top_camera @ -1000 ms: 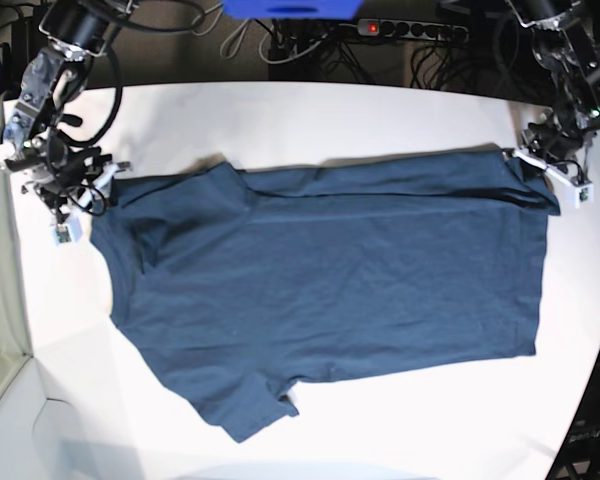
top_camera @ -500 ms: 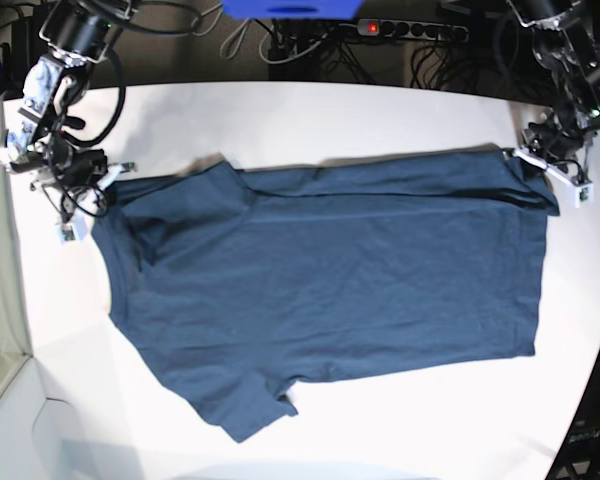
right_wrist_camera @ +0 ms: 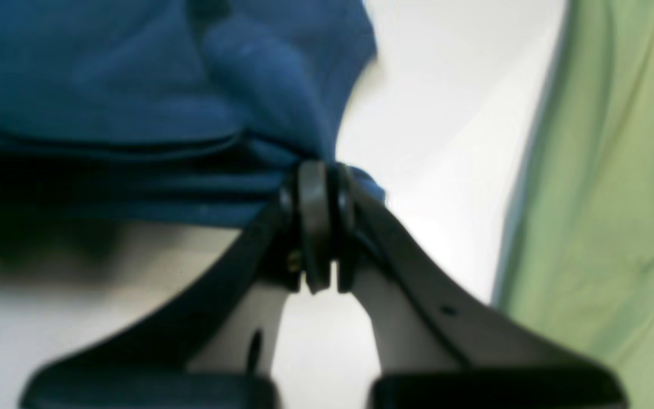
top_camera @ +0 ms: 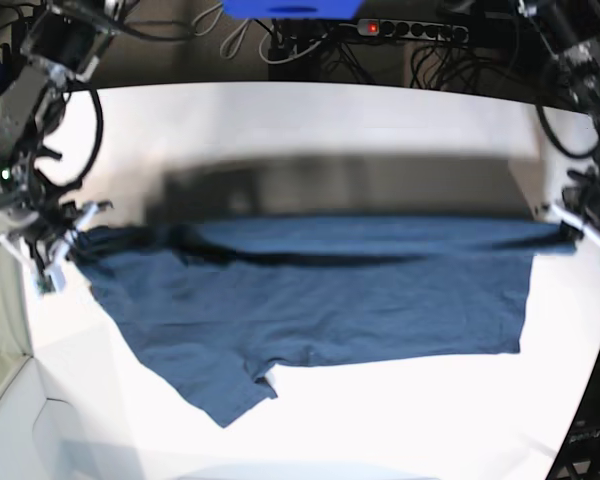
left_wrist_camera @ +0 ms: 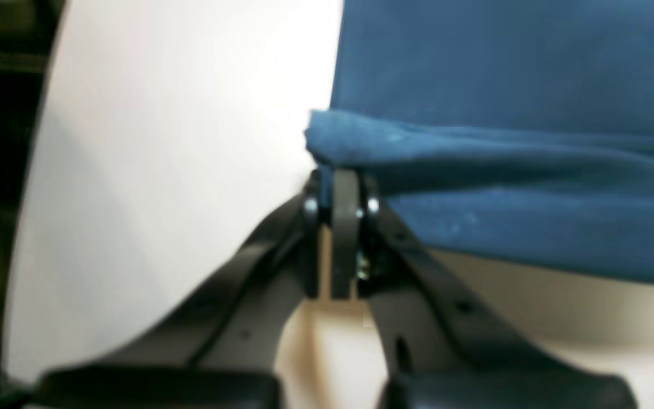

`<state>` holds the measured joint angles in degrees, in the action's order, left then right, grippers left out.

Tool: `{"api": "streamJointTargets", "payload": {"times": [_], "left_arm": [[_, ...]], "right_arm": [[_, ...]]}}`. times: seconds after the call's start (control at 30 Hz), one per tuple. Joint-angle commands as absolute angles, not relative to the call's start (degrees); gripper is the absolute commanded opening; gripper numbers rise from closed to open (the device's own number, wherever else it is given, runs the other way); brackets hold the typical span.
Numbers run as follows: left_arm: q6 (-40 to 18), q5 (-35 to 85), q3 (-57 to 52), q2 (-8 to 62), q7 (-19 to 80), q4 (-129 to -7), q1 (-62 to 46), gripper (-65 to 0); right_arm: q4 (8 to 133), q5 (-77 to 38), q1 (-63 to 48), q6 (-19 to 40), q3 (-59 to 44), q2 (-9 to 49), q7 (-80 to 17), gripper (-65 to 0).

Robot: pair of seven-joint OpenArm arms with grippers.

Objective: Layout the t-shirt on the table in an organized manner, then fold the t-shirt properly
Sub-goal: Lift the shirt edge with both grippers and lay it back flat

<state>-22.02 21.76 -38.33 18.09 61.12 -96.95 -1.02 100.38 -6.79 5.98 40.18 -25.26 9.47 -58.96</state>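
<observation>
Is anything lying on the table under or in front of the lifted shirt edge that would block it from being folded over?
Nothing visible: both grippers, left gripper and right gripper, clamp the t-shirt, and the table around it shows bare.

There is one blue t-shirt in the middle of the picture, on one big white table. There are two robot grippers: the right gripper at the left edge and the left gripper at the right edge. At the top there is one black power strip and one blue thing.
</observation>
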Motion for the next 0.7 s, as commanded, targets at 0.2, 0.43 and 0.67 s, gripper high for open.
{"api": "streamJointTargets", "payload": {"times": [0.2, 0.43, 0.67], "left_arm": [[-21.0, 21.4, -36.3, 19.4, 67.1, -93.8, 13.2, -64.9], [-21.2, 21.3, -36.0, 20.6, 69.6, -91.4, 13.9, -64.9], [-21.4, 21.4, -36.0, 23.2, 69.1, -90.3, 11.8, -64.9]], "right_arm": [[91.0, -6.8, 19.0, 40.0, -16.5, 11.6, -64.1, -65.0], [88.4, -6.9, 16.9, 40.0, -14.7, 12.6, -65.0, -65.0], [88.2, -6.9, 17.8, 40.0, -14.0, 14.5, -64.1, -65.0]]}}
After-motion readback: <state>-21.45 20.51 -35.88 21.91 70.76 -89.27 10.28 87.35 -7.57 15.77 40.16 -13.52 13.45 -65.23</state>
